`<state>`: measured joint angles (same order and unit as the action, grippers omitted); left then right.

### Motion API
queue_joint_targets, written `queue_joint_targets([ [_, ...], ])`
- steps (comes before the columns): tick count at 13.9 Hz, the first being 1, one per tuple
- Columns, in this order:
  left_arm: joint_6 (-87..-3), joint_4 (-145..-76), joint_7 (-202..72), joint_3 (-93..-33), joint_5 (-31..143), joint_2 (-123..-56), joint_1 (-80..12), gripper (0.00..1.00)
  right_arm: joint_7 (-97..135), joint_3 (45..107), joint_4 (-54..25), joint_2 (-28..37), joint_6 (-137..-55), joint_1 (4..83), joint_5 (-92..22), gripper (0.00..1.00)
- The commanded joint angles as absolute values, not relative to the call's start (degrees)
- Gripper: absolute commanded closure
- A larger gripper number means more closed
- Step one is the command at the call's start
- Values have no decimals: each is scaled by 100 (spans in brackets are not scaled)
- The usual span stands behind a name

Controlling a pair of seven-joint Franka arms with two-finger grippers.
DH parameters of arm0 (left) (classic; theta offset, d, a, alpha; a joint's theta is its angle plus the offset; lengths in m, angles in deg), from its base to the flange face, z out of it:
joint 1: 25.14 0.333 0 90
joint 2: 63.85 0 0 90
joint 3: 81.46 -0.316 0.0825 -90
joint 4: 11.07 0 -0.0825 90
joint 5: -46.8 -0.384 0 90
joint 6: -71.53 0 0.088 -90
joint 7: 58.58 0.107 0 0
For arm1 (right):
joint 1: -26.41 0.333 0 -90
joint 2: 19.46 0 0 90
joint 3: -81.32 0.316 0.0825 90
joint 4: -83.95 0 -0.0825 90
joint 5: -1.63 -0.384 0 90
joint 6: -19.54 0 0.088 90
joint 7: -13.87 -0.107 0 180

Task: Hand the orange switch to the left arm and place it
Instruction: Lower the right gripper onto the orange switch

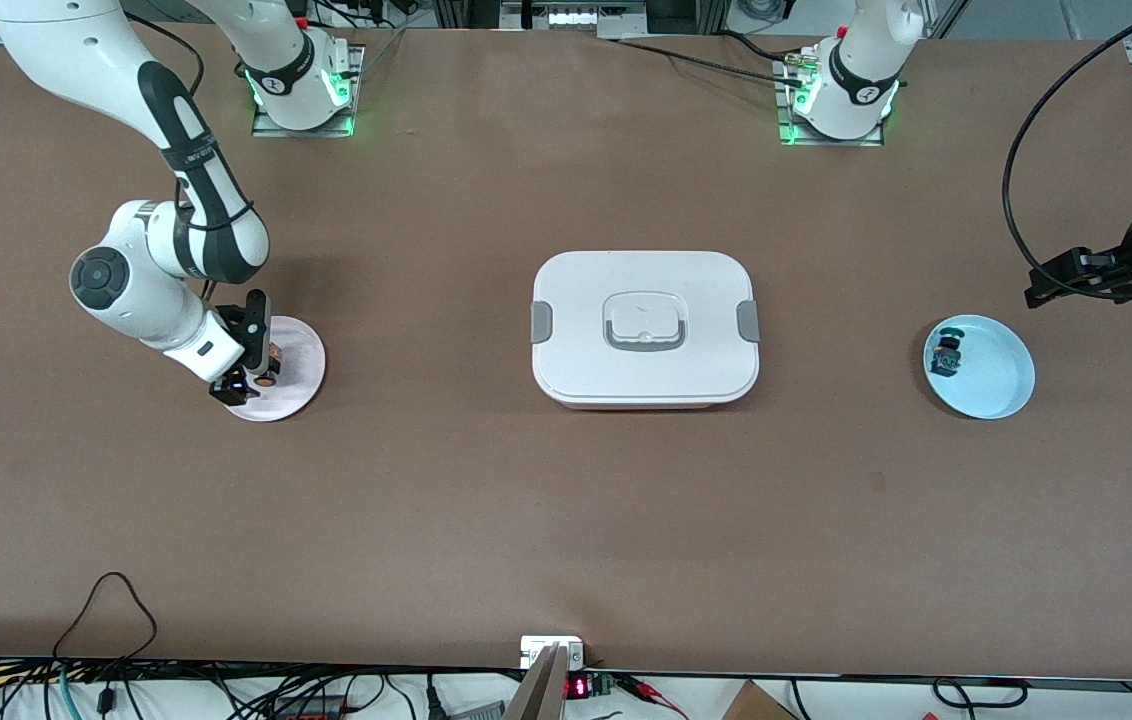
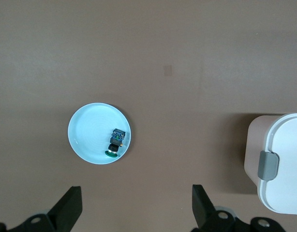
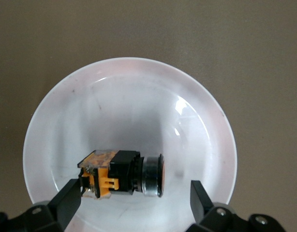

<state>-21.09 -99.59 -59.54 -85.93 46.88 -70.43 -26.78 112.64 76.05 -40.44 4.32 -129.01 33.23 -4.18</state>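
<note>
Box (image 1: 644, 328) mid-table between open right gripper (image 1: 251, 370) over orange switch (image 1: 267, 378) and open left gripper (image 2: 136, 212).

No readable text, labels or numbers anywhere.

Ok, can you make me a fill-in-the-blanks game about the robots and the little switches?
1. The orange switch lies on the ____ plate.
2. The green-capped switch lies on the ____ plate.
3. Between the plates sits the white ____.
4. The right gripper is ____ around the orange switch.

Missing words: pink; blue; box; open
</note>
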Motion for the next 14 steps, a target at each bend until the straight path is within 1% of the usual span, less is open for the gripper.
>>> queue_joint_targets([
  [1, -2119, -9958, -5884, -8603, 4777, -7035, -2654, 0, 11284, 7658, -4155, 453, -13146, 3301, -496, 0],
  [4, -2119, -9958, -5884, -8594, 4777, -7035, -2654, 0, 11284, 7701, -4182, 506, -13268, 3301, -496, 0],
  [14, -2128, -9958, -5884, -8603, 4777, -7035, -2628, 0, 11293, 7728, -4156, 497, -13207, 3265, -496, 0],
])
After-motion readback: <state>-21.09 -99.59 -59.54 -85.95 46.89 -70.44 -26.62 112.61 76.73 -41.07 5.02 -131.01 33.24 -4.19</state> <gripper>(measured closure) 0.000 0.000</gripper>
